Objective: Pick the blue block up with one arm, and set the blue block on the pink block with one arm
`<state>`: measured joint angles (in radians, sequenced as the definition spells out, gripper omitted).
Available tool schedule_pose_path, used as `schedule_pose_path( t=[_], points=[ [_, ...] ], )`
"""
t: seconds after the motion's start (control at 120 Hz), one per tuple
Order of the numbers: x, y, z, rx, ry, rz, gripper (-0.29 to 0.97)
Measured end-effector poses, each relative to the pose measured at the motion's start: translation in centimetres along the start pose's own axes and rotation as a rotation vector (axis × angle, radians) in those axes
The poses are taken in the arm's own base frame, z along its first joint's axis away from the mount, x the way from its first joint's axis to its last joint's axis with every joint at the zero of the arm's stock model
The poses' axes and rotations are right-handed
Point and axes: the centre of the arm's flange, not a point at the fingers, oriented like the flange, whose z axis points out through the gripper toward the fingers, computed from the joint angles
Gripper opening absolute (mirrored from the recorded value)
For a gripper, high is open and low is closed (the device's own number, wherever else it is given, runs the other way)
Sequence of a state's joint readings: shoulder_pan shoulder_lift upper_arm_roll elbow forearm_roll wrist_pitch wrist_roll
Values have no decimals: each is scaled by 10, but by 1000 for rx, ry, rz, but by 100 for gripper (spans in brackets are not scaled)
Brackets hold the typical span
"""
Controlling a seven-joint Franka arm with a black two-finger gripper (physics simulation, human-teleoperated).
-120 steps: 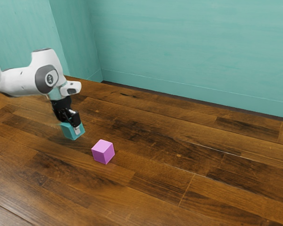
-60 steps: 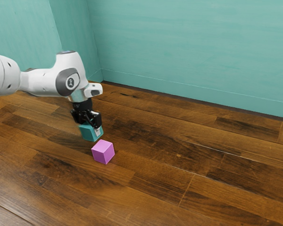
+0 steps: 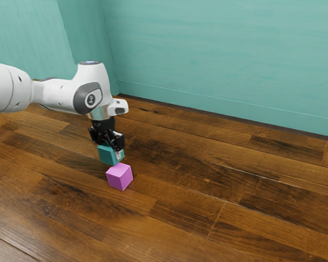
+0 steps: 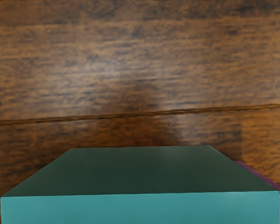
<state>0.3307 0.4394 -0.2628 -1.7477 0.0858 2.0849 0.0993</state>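
Blue block (image 3: 110, 155), pinched in the claw (image 3: 110, 147), has swung across. The pink block (image 3: 119, 176) now lies just beneath, nearly aligned.

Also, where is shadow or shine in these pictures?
Wrist view: a dark shadow patch on the floor beyond the blue block, pale shine around it. Exterior view: even light, the pink block brighter on top than on its sides.

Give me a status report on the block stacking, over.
Tool shut on blue block, held off the floor. Blue block close above pink block, offset toward the exterior view's left, not yet set down. Nothing between them.
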Motion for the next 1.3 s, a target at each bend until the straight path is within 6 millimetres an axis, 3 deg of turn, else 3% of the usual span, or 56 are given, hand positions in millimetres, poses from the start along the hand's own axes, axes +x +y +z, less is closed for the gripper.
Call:
schedule_pose_path(
  t=[0.383,0.683,1.3],
  points=[
    [-3,11,-1,4,-3,-12,40],
    [-13,31,-1,2,-13,2,40],
    [-28,46,0,9,-14,6,40]
  ],
)
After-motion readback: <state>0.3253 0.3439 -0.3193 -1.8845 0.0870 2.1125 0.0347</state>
